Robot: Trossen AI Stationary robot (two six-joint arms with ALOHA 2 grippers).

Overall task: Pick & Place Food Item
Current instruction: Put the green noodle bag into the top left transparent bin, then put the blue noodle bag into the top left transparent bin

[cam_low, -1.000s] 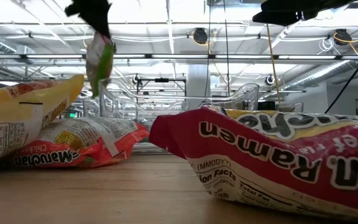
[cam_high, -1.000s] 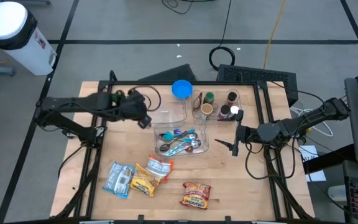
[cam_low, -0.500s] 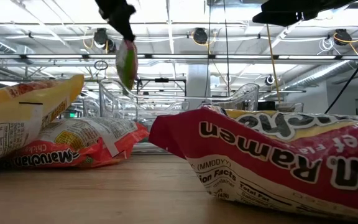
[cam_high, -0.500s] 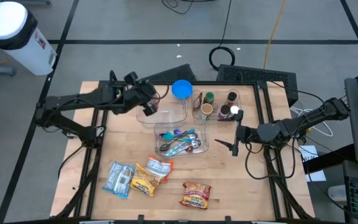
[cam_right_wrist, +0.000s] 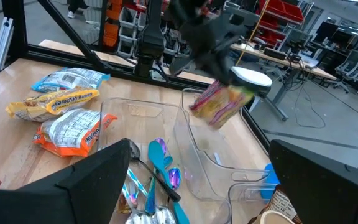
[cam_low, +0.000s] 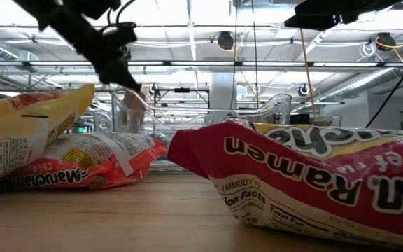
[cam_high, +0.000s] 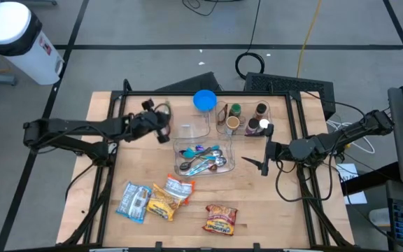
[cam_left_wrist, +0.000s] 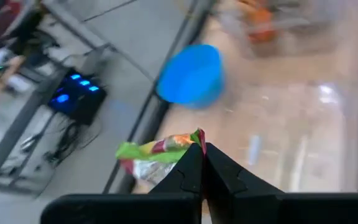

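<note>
A small green and pink snack packet (cam_right_wrist: 219, 102) hangs over the left wall of an empty clear bin (cam_high: 191, 127), with my left gripper (cam_high: 162, 131) shut on it. The left wrist view shows the packet (cam_left_wrist: 157, 151) just beyond my shut fingertips. My right gripper (cam_high: 263, 163) waits open to the right of the utensil bin (cam_high: 205, 159), with nothing between its fingers. Four ramen packets (cam_high: 170, 197) lie flat on the table near its front edge. My left gripper pinches one end of the snack packet (cam_left_wrist: 195, 138) between its two fingertips. The fingers slant down from the table's left side. The packet sticks out sideways from the fingertips, tilted and clear of the table, above the empty bin's left wall.
A blue bowl (cam_high: 203, 100) stands at the far edge behind the empty bin. A clear bin with cups and bottles (cam_high: 247, 119) sits to its right. The utensil bin holds several spoons. A white cylinder (cam_high: 12, 38) stands on the floor at the far left.
My left gripper, still shut on the snack packet, first swung toward the far edge over the empty bin. It then sank and drew back toward the bin's left wall, rolling its wrist. The packet has dropped from high above the table to rim height and tilted.
</note>
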